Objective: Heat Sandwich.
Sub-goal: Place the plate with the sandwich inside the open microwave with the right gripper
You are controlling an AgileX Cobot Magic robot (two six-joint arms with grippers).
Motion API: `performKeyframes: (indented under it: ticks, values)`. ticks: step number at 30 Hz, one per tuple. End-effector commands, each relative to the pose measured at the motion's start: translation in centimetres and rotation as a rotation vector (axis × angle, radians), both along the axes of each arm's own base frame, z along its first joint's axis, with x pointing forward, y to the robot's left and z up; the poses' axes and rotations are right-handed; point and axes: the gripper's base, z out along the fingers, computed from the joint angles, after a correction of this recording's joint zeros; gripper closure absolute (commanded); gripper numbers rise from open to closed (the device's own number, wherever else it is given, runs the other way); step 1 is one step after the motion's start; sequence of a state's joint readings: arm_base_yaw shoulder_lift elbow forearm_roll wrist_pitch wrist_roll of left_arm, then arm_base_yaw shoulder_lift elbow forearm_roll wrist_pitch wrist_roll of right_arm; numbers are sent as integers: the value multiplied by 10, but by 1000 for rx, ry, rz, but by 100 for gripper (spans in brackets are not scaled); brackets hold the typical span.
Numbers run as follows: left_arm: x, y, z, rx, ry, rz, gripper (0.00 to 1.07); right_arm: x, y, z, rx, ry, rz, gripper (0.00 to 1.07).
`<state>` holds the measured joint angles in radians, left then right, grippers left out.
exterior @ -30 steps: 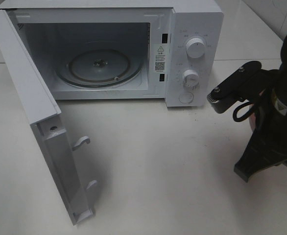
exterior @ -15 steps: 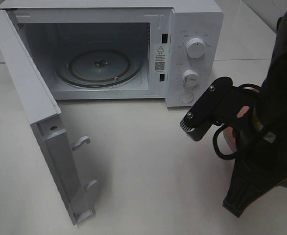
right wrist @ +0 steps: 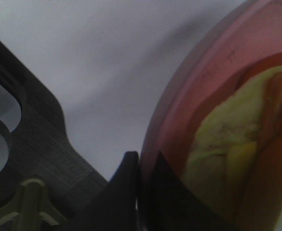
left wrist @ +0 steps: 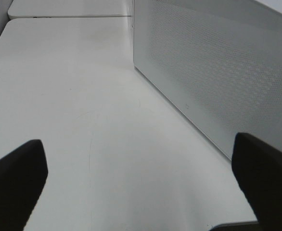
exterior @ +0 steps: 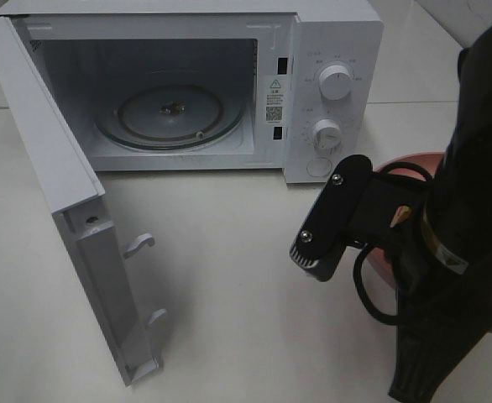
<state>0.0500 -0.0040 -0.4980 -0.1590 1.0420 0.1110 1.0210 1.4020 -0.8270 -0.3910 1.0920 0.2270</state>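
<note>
**Gripper state.** The right gripper (right wrist: 140,166) has its jaws closed almost completely and is clamped on the rim of the pink plate (right wrist: 179,110). The hold is at the edge only, so most of the plate overhangs beyond the grip. The sandwich (right wrist: 218,154) lies on this plate, inboard of the rim and clear of the jaws.

In the high view the plate shows behind the right arm (exterior: 473,210), near the right edge of the counter (exterior: 246,319). It is in front of the control panel of the microwave (exterior: 347,42), which stands along the far edge. Whether the plate rests on the counter or is lifted cannot be determined.

**Step in hand (judged).** Transfer the loaded plate into the open cavity.
1. Keep the plate level. With an edge grip the far side may droop and the sandwich could slide.
2. Travel toward the left edge of the counter until aligned with the opening, clear of the knobs (exterior: 336,82) and the front frame.
3. Enter above the sill, then lower the plate onto the centre of the glass turntable (exterior: 137,117).
4. Release only when the plate is fully supported.

**Other gripper.** The left gripper (left wrist: 138,192) is spread wide and holds nothing. It is low over the counter beside a perforated white panel, apparently the outer face of the open door (exterior: 44,159).
</note>
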Motion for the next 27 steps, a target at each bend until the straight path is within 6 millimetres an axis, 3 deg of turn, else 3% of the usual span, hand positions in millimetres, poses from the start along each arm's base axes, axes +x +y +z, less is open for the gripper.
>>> performKeyframes:
  ticks: [1, 16, 27]
  values:
    - [-3, -1, 0, -9, -38, -1, 5, 0, 0, 2, -20, -6, 86, 107]
    - [-3, -1, 0, -9, -38, -1, 5, 5, 11, 1, -19, 15, 476, 107]
    - [-3, -1, 0, -9, -38, -1, 5, 5, 13, 1, -47, 33, 636, 106]
